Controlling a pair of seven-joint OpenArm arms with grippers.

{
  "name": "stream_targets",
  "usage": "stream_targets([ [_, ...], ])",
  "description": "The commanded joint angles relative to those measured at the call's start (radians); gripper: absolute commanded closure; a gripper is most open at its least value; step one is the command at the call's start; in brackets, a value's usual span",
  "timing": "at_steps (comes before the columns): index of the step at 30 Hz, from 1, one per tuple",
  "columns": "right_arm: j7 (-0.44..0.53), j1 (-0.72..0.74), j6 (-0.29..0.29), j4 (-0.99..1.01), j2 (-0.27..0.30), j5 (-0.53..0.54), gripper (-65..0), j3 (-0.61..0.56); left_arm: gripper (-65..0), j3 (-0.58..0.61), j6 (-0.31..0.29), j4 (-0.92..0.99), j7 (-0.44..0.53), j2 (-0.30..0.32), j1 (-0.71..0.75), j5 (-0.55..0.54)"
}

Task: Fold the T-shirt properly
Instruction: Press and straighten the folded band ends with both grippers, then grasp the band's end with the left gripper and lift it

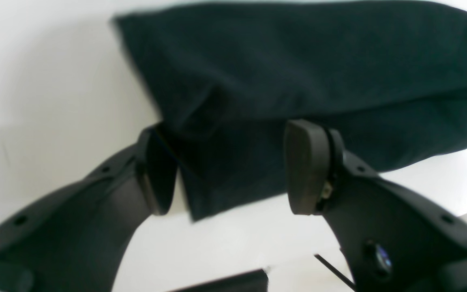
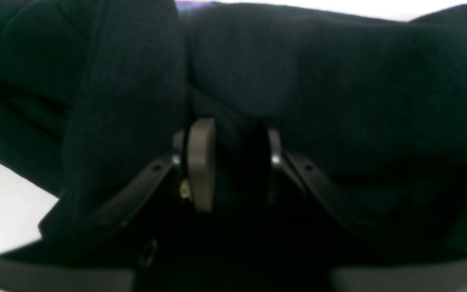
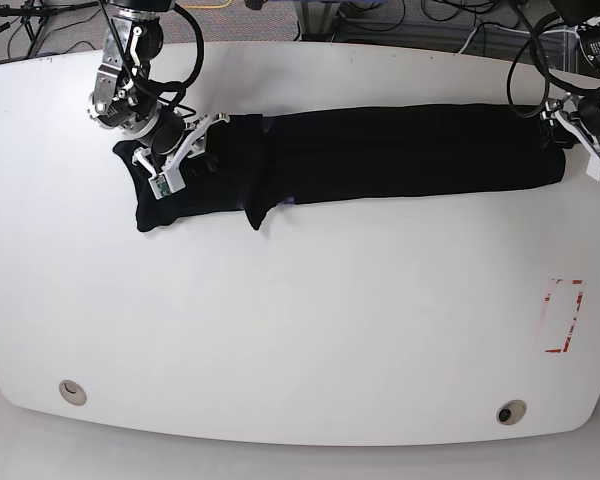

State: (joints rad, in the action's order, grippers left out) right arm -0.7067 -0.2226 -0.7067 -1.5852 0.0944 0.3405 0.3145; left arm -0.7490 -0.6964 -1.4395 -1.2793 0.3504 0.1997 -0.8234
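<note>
T-shirt [image 3: 380, 150] lies as long narrow black band across far half of white tabletop [image 3: 280, 330], running 9 to 3 o'clock; sides apparently already folded in, so end-to-end fold likely comes next. Cloth bunched and wrinkled at 9 o'clock end. Right claw [image 2: 233, 162] sits there, jaws narrowed on fold of cloth, apparently to lift that end. Left claw [image 1: 229, 166] at 3 o'clock end, jaws wide apart, straddling shirt corner, holding nothing, seemingly poised to pinch.
</note>
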Motion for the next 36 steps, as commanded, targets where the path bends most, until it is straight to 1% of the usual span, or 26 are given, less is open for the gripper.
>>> stream_targets([
  [1,-0.075,-0.010,0.009,0.009,0.006,-0.059,-16.6,-0.001,-38.3,-0.005,-0.002,0.026,0.017,0.020,-0.026,-0.017],
  [3,-0.075,-0.010,0.009,0.009,0.008,-0.059,-16.6,-0.001,-38.3,-0.005,-0.002,0.047,0.025,0.023,-0.026,-0.017],
  [7,-0.075,-0.010,0.009,0.009,0.011,-0.059,-16.6,0.001,-38.3,-0.001,-0.002,0.073,0.071,0.028,-0.026,-0.007],
  [14,-0.074,-0.010,0.009,0.009,0.012,-0.059,-16.6,0.001,-38.3,-0.001,-0.002,0.079,0.073,0.020,-0.027,0.063],
  [17,-0.074,-0.010,0.009,0.009,0.012,-0.059,-16.6,0.001,-38.3,-0.001,-0.002,0.081,0.073,0.019,-0.036,0.069],
  [23,-0.074,-0.010,0.009,0.010,0.012,-0.059,-16.6,0.001,-38.3,0.029,-0.002,0.081,0.076,-0.012,-0.047,0.069],
  [26,-0.074,-0.010,0.009,0.010,0.009,-0.059,-16.6,0.001,-38.1,0.038,-0.002,0.081,0.096,-0.018,-0.050,0.071],
  [30,-0.074,-0.010,0.009,0.010,0.008,-0.059,-16.6,0.001,-37.6,0.053,-0.002,0.081,0.129,-0.049,-0.064,0.103],
  [31,-0.074,-0.010,0.009,0.010,0.008,-0.059,-16.6,0.001,-36.8,0.058,-0.002,0.081,0.134,-0.052,-0.065,0.115],
  [33,-0.074,-0.010,0.009,0.010,0.008,-0.059,-16.6,0.001,-31.7,0.058,-0.002,0.081,0.140,-0.057,-0.067,0.146],
  [36,-0.074,-0.010,0.009,0.010,0.008,-0.059,-16.6,0.001,-19.4,0.058,-0.002,0.081,0.145,-0.060,-0.069,0.187],
])
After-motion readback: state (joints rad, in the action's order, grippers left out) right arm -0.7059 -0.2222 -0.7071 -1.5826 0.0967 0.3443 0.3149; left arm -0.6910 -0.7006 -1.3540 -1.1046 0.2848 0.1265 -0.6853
